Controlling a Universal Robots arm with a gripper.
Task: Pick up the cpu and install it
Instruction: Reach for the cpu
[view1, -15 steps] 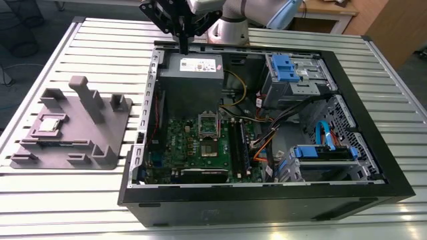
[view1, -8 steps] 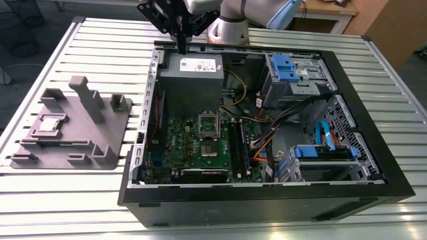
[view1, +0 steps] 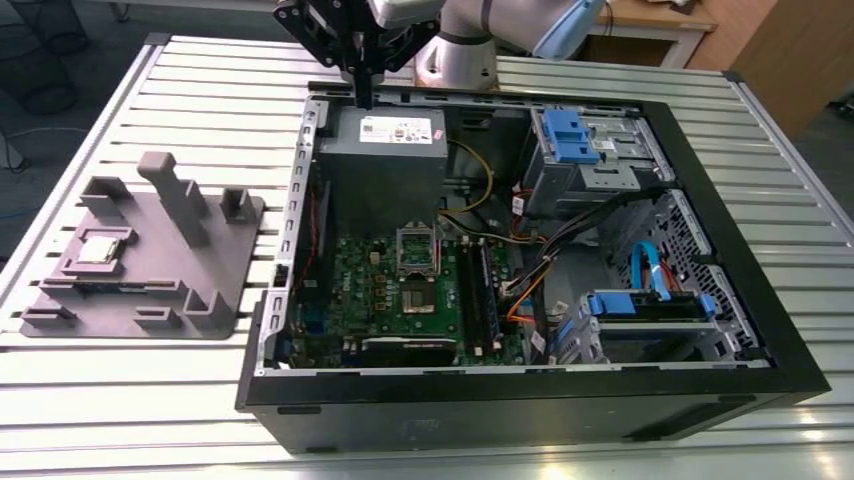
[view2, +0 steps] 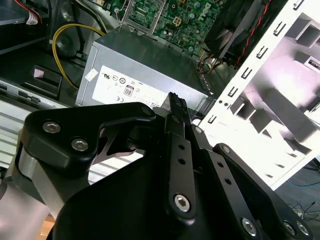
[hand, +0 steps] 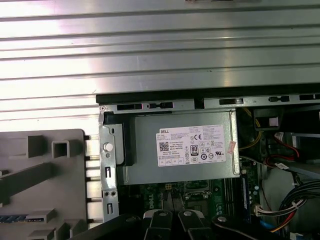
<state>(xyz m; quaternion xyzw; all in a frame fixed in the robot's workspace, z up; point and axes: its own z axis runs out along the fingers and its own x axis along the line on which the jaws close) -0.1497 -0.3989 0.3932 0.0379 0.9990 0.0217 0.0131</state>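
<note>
The cpu (view1: 100, 247), a small flat silvery square with a darker rim, lies in the grey tray (view1: 200, 300) near the surface's edge at the exterior view's left. The open case (view1: 534, 400) beside it holds the motherboard (view1: 387, 290) and the power supply (view1: 380, 150). My gripper (view1: 363, 95) hangs over the power supply, jaws pressed together, empty.
</note>
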